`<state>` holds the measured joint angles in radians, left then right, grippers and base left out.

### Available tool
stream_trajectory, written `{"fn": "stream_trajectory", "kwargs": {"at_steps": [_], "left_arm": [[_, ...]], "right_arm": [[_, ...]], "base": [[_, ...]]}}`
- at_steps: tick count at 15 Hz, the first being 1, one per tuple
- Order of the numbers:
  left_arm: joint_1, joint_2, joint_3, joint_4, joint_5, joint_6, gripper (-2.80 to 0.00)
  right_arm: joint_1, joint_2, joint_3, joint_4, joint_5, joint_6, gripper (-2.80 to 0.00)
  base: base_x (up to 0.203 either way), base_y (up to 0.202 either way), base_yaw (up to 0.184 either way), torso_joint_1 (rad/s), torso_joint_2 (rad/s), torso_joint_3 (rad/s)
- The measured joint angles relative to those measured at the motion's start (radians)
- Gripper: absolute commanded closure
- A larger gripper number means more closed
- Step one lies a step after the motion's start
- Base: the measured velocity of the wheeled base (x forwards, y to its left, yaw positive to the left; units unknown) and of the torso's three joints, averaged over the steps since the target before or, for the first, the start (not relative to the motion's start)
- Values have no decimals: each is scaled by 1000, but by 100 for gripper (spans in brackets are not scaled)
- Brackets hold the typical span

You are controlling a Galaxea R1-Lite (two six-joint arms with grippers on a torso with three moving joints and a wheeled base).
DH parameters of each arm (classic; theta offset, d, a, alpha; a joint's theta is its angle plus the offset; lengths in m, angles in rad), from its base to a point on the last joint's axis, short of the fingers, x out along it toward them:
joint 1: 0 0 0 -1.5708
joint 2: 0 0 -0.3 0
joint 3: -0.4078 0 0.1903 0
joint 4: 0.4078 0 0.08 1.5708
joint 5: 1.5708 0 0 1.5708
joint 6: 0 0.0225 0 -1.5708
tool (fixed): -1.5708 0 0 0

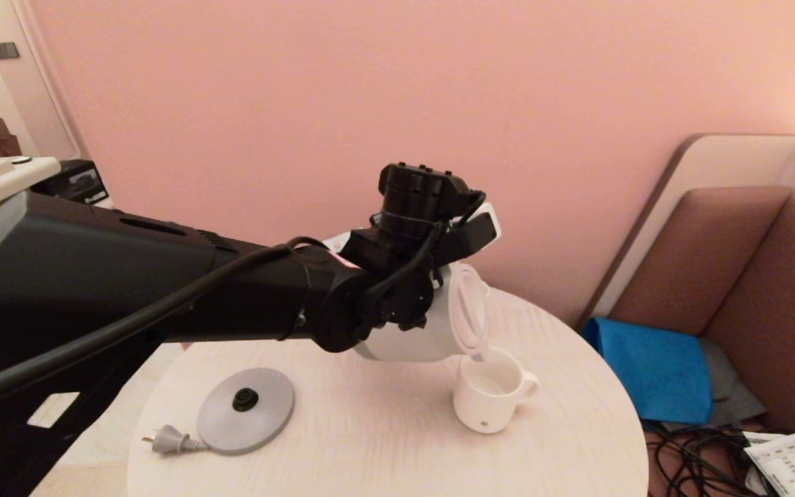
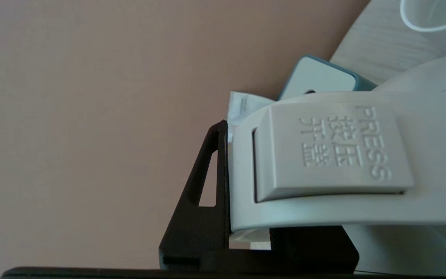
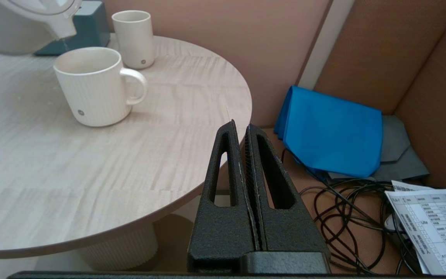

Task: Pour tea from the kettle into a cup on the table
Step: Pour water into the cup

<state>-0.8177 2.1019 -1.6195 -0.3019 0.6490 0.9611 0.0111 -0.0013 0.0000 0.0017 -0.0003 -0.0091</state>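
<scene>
White kettle [image 1: 411, 338], tipped by the left gripper [image 2: 246, 232] clamping its handle, pours into the ribbed cup [image 1: 486, 397]; right gripper [image 3: 243, 131] pressed together.

The tipped kettle [image 1: 432, 324] hangs over the mug [image 1: 488, 397], only its spout past the rim; a smaller cup [image 3: 133, 38] and teal box [image 3: 87, 27] crowd behind. Near the desk [image 1: 384, 449] front, only the grey base [image 1: 247, 410] and plug [image 1: 166, 439] interrupt open surface.

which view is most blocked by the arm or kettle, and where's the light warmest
Head view: the left arm covers most of the kettle, with a warm glow at the upper right corner. Left wrist view: the kettle's handle fills the near field. Right wrist view: clearest, showing the cup and table.
</scene>
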Motion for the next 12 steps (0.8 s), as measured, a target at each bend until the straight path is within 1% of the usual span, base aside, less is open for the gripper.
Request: {"fn": "stream_trajectory", "kwargs": {"at_steps": [2,4,6,10,12], "left_arm": [[-1,13,-34,1,0,21,0],[-5,23,-58,5,0,25,0],[-8,29,-64,10,0,28,0],[-12,30,-68,2,0,64,0],[-13,30,-68,2,1,69,0]], "right_arm": [[0,0,0,0,0,0,0],[0,0,0,0,0,0,0],[0,0,0,0,0,0,0],[0,0,0,0,0,0,0],[0,0,0,0,0,0,0]], "base": [[0,0,0,0,0,0],[0,0,0,0,0,0],[0,0,0,0,0,0],[0,0,0,0,0,0],[0,0,0,0,0,0]]}}
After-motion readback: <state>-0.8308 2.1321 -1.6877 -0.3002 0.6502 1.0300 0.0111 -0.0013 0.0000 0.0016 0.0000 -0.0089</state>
